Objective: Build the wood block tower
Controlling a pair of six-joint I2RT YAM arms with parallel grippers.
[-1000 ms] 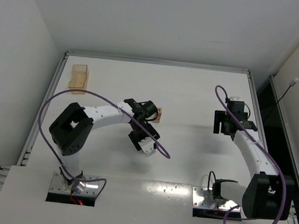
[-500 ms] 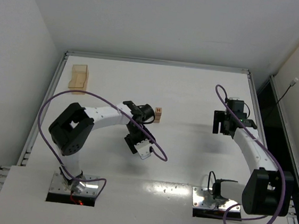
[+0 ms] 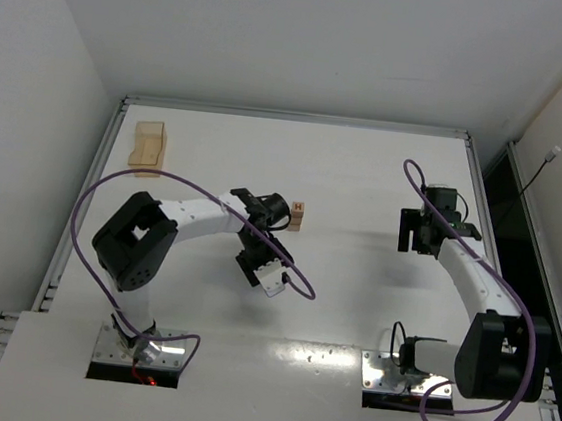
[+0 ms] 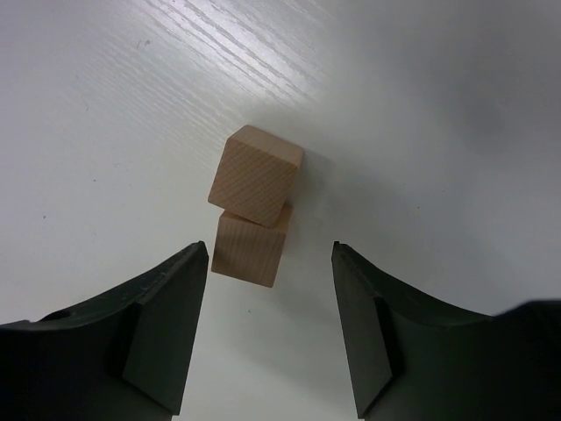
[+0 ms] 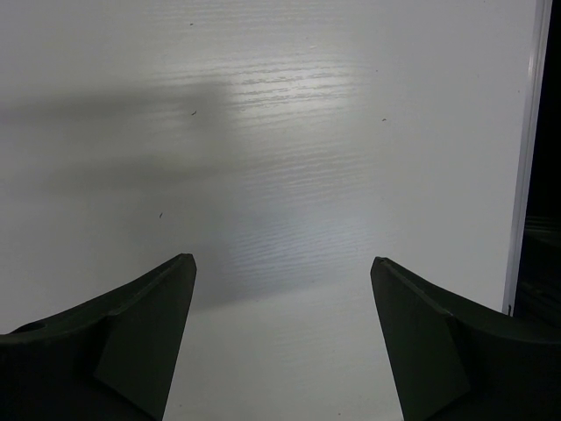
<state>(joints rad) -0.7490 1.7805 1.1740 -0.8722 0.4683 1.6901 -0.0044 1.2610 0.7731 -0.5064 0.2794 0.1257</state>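
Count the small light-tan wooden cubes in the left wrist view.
2: the lower cube on the white table, the upper cube stacked askew on it. None seems hidden.

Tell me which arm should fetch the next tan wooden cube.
Left, probably. The spare light-tan wooden cubes lie in the far left corner, nearer the left gripper; the right gripper hangs open at the opposite side.

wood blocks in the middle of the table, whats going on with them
The left gripper hangs open close to a two-block tower, gripping neither block. The top block sits twisted on the lower block. The right gripper is open over bare table, holding nothing. More blocks lie in the far left corner.
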